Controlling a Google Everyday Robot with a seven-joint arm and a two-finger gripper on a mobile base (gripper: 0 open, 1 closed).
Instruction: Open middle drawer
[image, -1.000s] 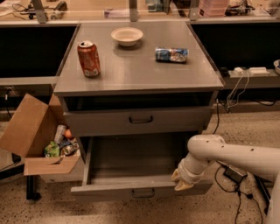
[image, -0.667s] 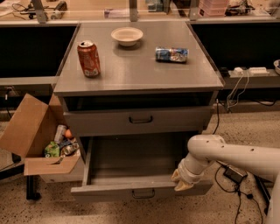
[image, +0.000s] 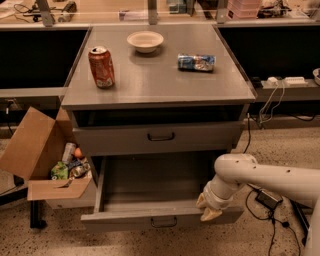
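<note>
The grey cabinet (image: 160, 75) has a shut drawer (image: 160, 138) with a dark loop handle just under its top. Below it the middle drawer (image: 150, 187) stands pulled far out and looks empty inside. Its front edge (image: 150, 220) carries a small dark handle (image: 164, 221) at the centre. My gripper (image: 209, 208) is at the right end of that front edge, on or just above the rim, with the white arm (image: 265, 177) coming in from the right. A lower drawer is hidden under the open one.
On the cabinet top stand a red can (image: 101, 66), a white bowl (image: 145, 41) and a blue can lying on its side. An open cardboard box (image: 40, 155) with rubbish sits on the left. Cables (image: 267, 200) lie on the floor to the right.
</note>
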